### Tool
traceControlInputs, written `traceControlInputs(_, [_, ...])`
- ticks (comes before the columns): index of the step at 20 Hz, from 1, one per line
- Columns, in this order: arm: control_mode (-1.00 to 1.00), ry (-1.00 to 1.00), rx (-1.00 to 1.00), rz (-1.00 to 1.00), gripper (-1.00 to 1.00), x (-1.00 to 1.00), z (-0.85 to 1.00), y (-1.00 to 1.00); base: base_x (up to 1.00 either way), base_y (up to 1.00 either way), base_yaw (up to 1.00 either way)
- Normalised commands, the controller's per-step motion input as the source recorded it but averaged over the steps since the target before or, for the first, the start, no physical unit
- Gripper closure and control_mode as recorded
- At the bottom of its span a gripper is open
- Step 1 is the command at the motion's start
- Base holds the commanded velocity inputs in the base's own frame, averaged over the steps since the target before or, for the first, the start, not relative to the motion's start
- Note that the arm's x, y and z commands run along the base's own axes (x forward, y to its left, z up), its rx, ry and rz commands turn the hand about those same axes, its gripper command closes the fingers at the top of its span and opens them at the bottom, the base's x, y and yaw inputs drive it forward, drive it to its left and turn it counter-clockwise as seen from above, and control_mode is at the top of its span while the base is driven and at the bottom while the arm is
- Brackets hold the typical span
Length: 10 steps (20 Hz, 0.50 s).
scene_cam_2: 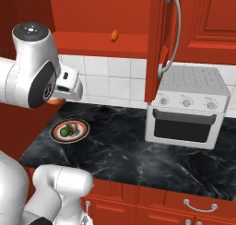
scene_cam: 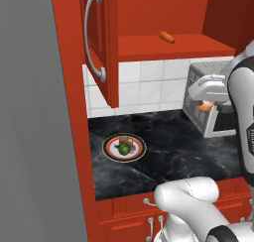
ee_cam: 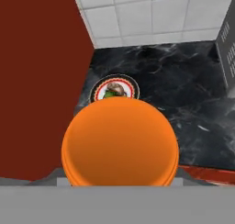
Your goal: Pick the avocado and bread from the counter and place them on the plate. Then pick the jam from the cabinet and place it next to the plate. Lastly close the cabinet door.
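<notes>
Left base view: camera behind and left of the arm, raised, looking forward and down across the worktop (scene_cam: 168, 147) toward the tiled wall, with the open cabinet (scene_cam: 163, 45) above. Right base view: the same scene from behind and right of the arm. Both views share the worktop, the plate (scene_cam: 124, 148), the cabinet door (scene_cam: 101, 42) and the toaster oven (scene_cam_2: 188, 106). Hand view: camera on the hand, high above the worktop, looking down, with the jam (ee_cam: 120, 142) very close before the lens and the plate far below.
</notes>
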Motion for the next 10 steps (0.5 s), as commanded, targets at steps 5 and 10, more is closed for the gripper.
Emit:
traceControlInputs(5, [-1.00, 0.20, -0.13, 0.24, 1.00, 0.31, -0.51, 0.00, 0.00, 0.00, 0.00])
traceControlInputs(10, [-1.00, 0.12, -0.15, 0.29, 1.00, 0.25, -0.54, -0.01, 0.00, 0.00, 0.00])
